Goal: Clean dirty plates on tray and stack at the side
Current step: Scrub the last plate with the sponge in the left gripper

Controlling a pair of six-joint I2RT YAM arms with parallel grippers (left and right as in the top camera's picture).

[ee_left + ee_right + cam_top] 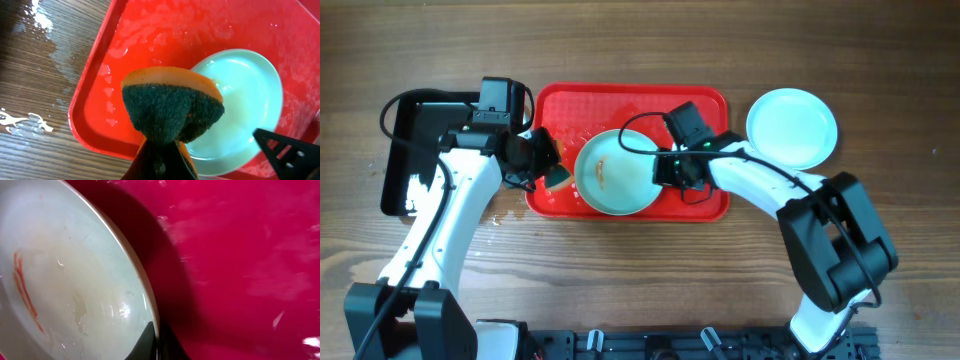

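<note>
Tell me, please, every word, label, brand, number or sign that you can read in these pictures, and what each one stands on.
None: no word, label, brand, number or sign can be read in any view.
The red tray, the dirty plate, the side plate, the sponge and the black tray show no lettering.
The green glow beside the dirty plate is only a light.

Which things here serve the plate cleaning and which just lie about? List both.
Job: red tray; smeared plate on it, right gripper shut on its rim; clean plate beside the tray; sponge in the left gripper.
Lying about: black tray at the left; water on the wood.
</note>
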